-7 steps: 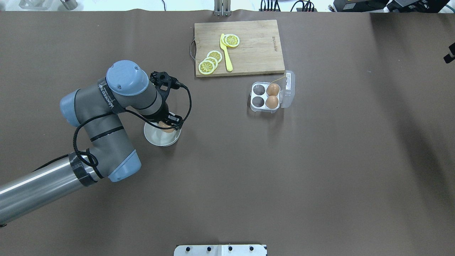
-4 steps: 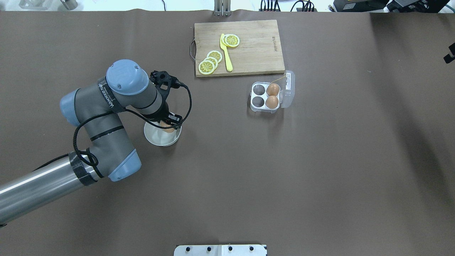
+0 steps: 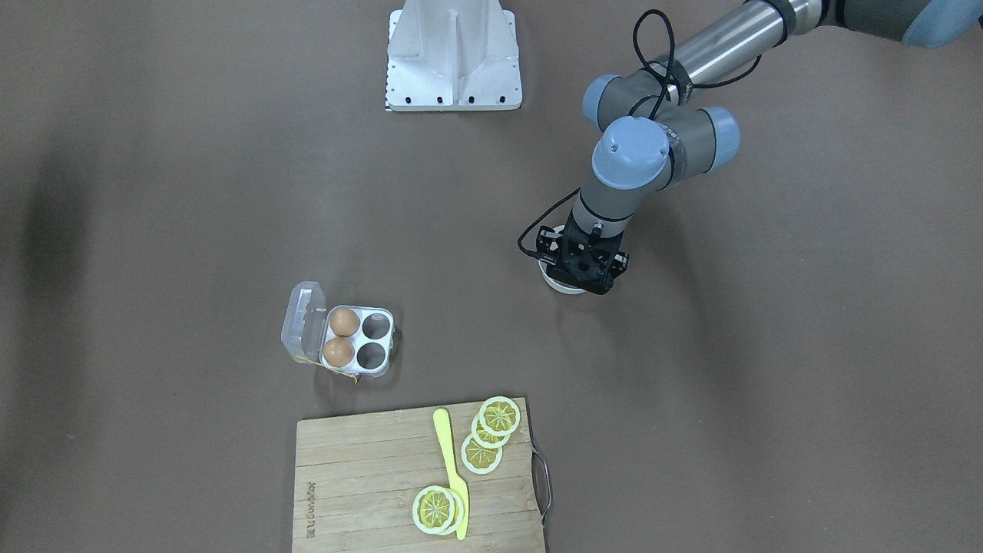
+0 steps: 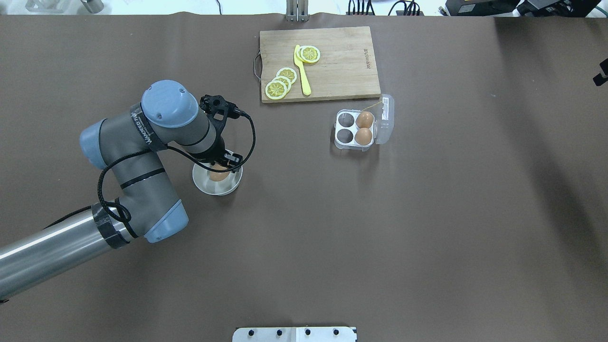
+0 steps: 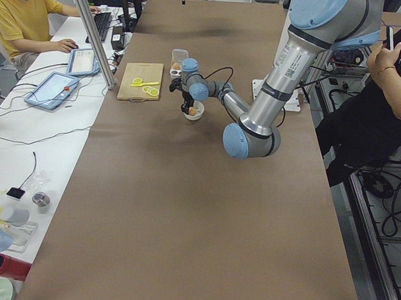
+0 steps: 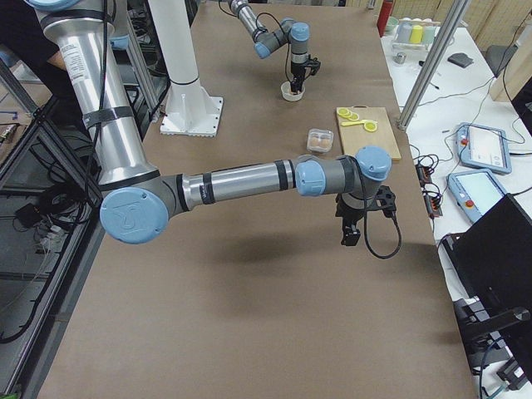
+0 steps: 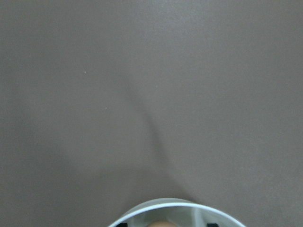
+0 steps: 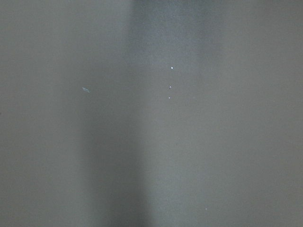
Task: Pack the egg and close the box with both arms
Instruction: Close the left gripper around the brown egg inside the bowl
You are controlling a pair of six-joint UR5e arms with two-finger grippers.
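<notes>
item: egg [image 4: 219,175]. tan-brown, smooth. it lies inside the white bowl [image 4: 209,189], on the robot's left half of the table [image 4: 380,237] and well apart from the box. whether it rests on the bowl's bottom cannot be told.

item: left gripper [image 4: 223,166]. black, pointing down into the bowl. in the left wrist view a dark fingertip shows on each side of the egg, so the pincer stands around it. whether the fingers press on the shell cannot be told.

item: right gripper [image 6: 347,243]. it hangs over bare table near the robot's right end. its wrist view shows only brown surface. whether the pincer is wide or narrow cannot be told.

item: box [image 4: 353,128]. clear plastic, four cells. the lid [image 4: 385,121] is open and hinged back on the side away from the bowl. two more eggs [image 4: 365,119] [image 4: 363,137] fill the cells next to the lid. the two cells nearer the bowl are unfilled.

item: cutting board [image 4: 342,66]. wooden, just beyond the box. it carries lemon slices [image 4: 280,84] and a yellow knife [image 4: 303,71].

item: white base [image 3: 453,57]. it stands at the robot's edge of the table.
</notes>
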